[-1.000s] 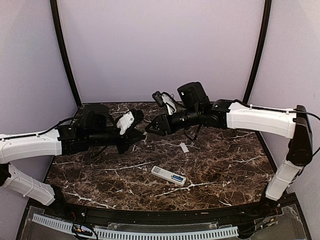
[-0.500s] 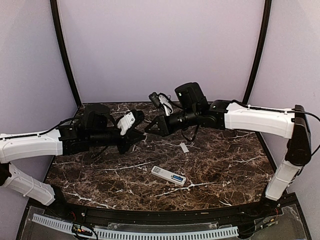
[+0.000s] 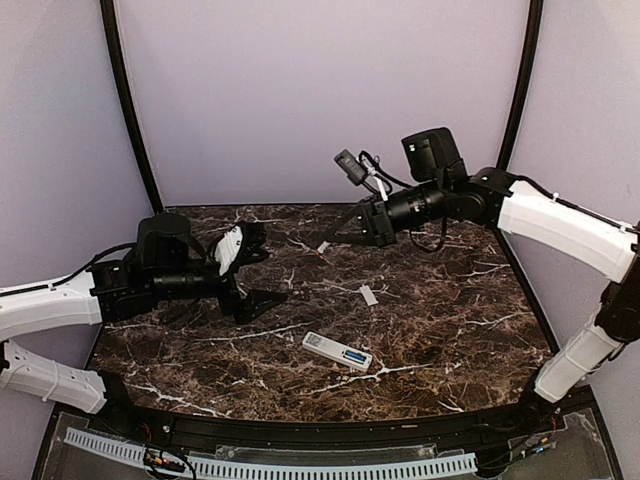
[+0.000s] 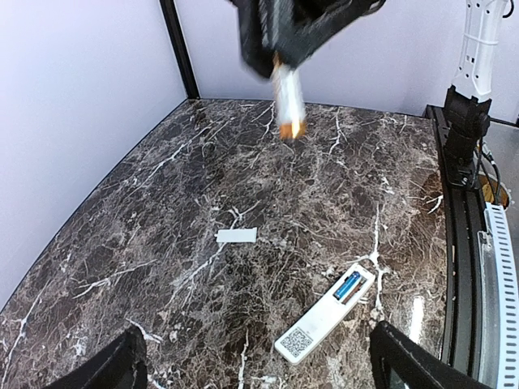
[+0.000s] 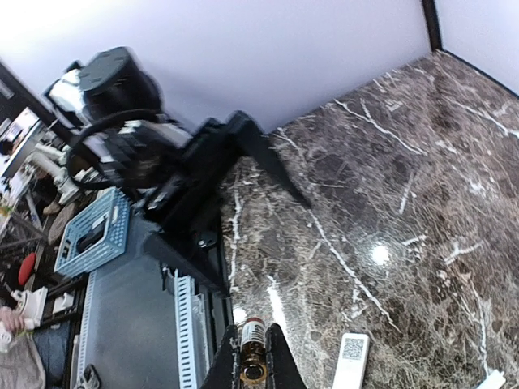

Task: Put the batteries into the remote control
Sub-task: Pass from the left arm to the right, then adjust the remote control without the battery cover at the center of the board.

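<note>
The white remote control (image 3: 337, 352) lies face down near the table's front, its battery bay uncovered with a blue battery (image 4: 349, 285) in it. In the left wrist view the remote control (image 4: 324, 314) lies between my wide-apart fingers. My left gripper (image 3: 272, 263) hovers open and empty left of centre. My right gripper (image 3: 333, 240) is raised over the back of the table, shut on a second battery (image 3: 323, 246). That battery (image 5: 253, 356) is white with an orange end and sits between the right gripper's (image 5: 255, 332) fingers, its end poking out.
A small white cover plate (image 3: 368, 295) lies flat on the dark marble, behind the remote. In the left wrist view the cover plate (image 4: 237, 236) is left of the remote. Black frame posts (image 3: 127, 100) stand at the back corners.
The battery passed between the grippers. My right gripper shut on it and rose up, back and to the right. My left gripper opened and drew back left.
</note>
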{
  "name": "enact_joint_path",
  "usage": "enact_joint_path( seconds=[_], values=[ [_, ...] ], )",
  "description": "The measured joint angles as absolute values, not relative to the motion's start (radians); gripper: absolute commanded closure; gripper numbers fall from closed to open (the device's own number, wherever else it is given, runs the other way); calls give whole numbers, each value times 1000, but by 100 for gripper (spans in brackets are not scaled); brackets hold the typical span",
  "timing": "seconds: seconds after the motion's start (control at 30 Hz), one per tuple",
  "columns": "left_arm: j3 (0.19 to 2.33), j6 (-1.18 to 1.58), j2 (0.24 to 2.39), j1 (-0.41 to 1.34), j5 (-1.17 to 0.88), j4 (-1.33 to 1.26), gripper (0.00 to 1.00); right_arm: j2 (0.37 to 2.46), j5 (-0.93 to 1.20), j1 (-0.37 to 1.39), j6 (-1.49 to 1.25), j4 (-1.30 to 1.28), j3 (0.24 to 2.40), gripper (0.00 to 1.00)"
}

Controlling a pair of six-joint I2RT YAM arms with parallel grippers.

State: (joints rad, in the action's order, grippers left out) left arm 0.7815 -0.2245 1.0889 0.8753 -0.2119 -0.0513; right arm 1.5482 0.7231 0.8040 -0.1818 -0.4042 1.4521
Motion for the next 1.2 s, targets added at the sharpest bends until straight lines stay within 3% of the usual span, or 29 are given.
enact_joint_path(
  seconds=[0.2,0.73,1.07,1.17,1.2],
  values=[
    [780,-276,1133,875,-228,-2,5,1445,882,807,-34,-514,1497,100],
    [1056,-543,1728,897,-373,181,4,1476,733,642,9,-581,1273,100],
    [1182,-654,1905,897,-452,306,27,1496,765,561,39,-569,1230,100],
    [1194,-664,1919,897,-461,336,37,1502,772,560,44,-566,1230,100],
    [1195,-665,1921,897,-462,342,44,1504,775,560,44,-566,1230,100]
  ],
)
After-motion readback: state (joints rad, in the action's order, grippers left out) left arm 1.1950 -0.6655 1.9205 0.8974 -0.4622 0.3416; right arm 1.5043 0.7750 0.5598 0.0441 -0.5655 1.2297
